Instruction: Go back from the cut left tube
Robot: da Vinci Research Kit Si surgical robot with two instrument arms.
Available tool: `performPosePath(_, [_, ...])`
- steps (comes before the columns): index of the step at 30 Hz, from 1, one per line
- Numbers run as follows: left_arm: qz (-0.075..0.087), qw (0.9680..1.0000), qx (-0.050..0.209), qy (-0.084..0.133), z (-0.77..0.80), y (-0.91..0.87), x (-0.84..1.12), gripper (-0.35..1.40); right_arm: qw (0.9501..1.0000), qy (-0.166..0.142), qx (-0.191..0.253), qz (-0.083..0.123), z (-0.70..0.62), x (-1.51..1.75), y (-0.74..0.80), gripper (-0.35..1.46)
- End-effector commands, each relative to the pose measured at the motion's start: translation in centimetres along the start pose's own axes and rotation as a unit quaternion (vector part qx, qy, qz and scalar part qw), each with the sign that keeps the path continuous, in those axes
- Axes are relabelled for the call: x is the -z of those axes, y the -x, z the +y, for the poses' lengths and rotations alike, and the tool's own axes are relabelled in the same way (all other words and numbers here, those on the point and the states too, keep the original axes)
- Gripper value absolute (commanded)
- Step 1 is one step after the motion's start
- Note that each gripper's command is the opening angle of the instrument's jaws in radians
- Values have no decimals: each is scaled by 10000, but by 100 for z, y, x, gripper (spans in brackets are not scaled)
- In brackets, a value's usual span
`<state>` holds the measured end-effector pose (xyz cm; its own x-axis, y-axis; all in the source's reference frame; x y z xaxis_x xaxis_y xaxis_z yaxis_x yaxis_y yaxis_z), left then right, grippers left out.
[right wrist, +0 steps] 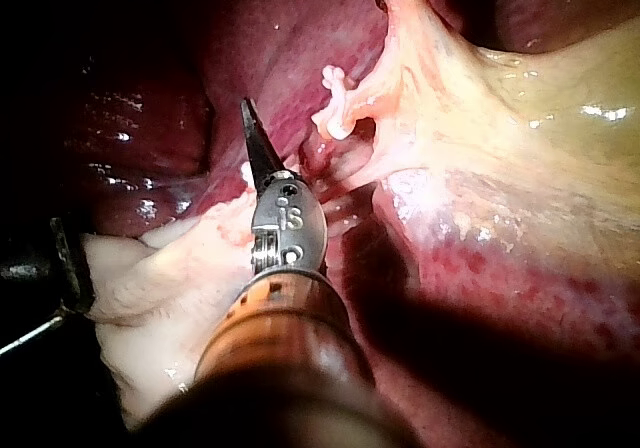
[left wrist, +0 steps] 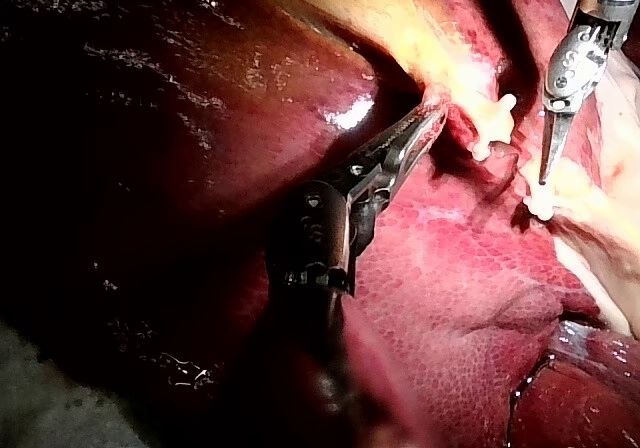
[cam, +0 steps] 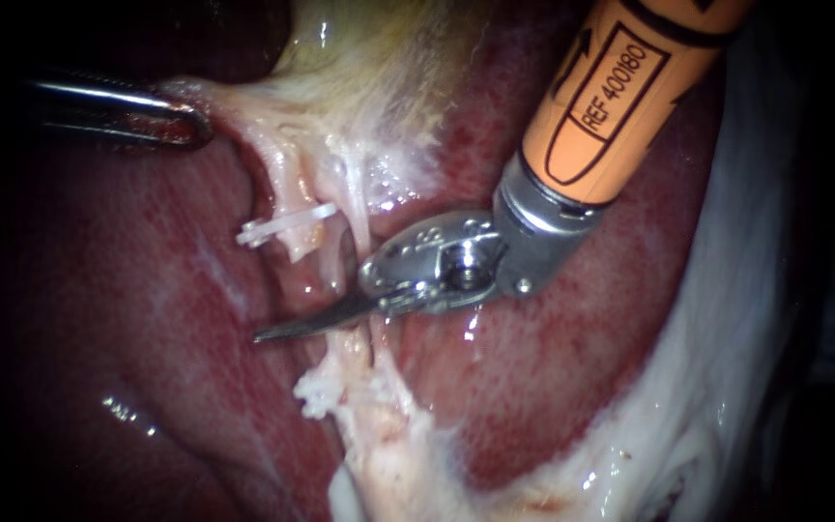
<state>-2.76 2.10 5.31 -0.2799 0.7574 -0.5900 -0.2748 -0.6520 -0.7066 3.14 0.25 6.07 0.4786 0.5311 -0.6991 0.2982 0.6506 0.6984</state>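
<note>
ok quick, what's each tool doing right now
left tool: shut on pale tissue by the gallbladder
right tool: blades shut, holding nothing

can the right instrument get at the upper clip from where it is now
Probably yes: the right instrument has its tip close beside the upper clip, with nothing standing between them.
</note>
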Motion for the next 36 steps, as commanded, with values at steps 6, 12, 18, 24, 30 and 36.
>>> performPosePath(6, [-2, 10000, -2, 2, 0, 1, 0, -35, 9990, 248, -167, 318, 2, -4, -2, 128])
performPosePath(12, [-2, 10000, -3, 2, -1, 1, 0, -35, 9979, 462, -242, 377, 2, -4, -2, 143])
performPosePath(18, [0, 10000, -5, -3, -1, 2, -1, -35, 9954, 801, -239, 463, -12, 13, 10, 143])
performPosePath(24, [0, 10000, -6, -4, -1, 2, -1, -35, 9800, 1870, 428, 519, -41, 51, 36, 143])
performPosePath(30, [0, 10000, -7, -4, -1, 3, -1, -35, 9609, 2575, 984, 268, -64, 90, 57, 145])
performPosePath(36, [0, 10000, -8, -4, -1, 3, -1, -35, 9480, 3022, 959, -290, -81, 132, 64, 145])
